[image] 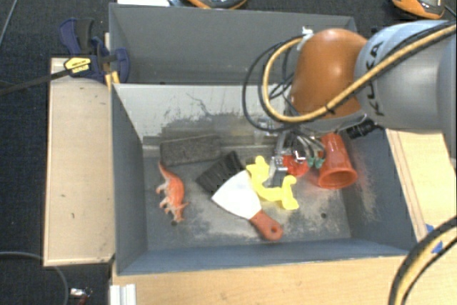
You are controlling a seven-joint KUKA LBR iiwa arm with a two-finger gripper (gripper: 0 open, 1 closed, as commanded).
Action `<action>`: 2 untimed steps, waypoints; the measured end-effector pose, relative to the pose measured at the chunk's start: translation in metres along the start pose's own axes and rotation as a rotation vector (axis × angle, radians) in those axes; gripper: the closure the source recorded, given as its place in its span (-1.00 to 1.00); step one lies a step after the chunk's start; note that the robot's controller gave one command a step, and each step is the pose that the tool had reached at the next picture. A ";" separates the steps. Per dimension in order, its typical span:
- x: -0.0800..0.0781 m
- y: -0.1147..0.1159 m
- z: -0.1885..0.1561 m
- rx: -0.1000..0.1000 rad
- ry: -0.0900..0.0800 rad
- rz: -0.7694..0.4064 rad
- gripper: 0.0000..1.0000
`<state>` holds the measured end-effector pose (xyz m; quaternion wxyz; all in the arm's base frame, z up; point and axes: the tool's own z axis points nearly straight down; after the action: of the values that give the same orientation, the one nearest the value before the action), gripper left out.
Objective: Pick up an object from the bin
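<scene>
Orange-brown wrist cover (328, 71) of the arm sits highest, ringed by black and yellow cables, over the right half of the grey bin (228, 46).

Bin floor, left to right:
- orange toy dinosaur (172, 193), alone near the left wall.
- grey foam block (189, 150), lying flat toward the back.
- black brush (220, 173), tilted, just beside the block.
- white scraper (239, 198), its blade against the brush and its red handle pointing to the front right.
- yellow plastic piece (275, 189), overlapping the scraper's right edge.
- gripper (284, 162), low over the yellow piece's upper end, right of the bin's centre. Spread or pressed together: cannot tell.
- small red thing (297, 168), just beside the gripper, partly hidden.
- orange-red cup (334, 162), on its side, mouth toward the front, near the right wall.
</scene>
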<state>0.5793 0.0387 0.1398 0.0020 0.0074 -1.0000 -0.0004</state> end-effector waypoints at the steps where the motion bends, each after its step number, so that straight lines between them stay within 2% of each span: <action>1: -0.001 0.000 -0.005 0.000 -0.007 0.002 -1.00; 2: 0.031 -0.035 0.069 0.000 -0.006 0.075 -1.00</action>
<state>0.5489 0.0033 0.0704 -0.0007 -0.0304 -0.9995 -0.0005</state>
